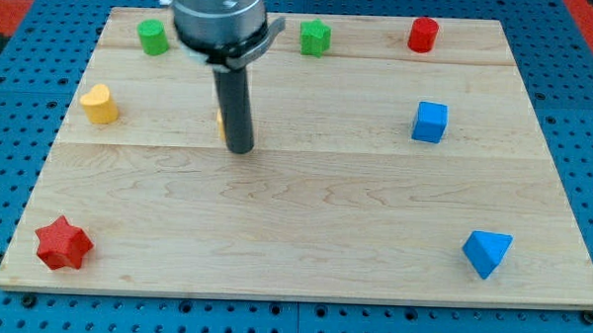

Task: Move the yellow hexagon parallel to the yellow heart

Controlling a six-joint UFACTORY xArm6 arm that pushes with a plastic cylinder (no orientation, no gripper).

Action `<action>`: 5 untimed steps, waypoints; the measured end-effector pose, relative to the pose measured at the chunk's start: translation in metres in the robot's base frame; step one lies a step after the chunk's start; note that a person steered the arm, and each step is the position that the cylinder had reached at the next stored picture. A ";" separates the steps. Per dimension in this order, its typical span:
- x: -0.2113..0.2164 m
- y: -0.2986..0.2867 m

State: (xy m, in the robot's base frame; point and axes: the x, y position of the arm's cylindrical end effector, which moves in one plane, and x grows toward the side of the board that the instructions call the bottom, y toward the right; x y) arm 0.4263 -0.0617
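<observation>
The yellow heart [99, 103] lies near the board's left edge, in the upper half. The yellow hexagon [221, 123] is almost wholly hidden behind my rod; only a thin yellow sliver shows at the rod's left side. My tip [240, 148] rests on the board just in front of the hexagon, toward the view's bottom and right of it, well to the right of the heart.
A green cylinder [154, 37], a green block [315, 37] and a red cylinder [423, 34] line the top edge. A blue cube [430, 122] sits at the right, a blue triangular block [486, 252] at the lower right, a red star [63, 243] at the lower left.
</observation>
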 end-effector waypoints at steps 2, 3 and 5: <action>-0.006 -0.015; -0.013 -0.049; -0.038 -0.005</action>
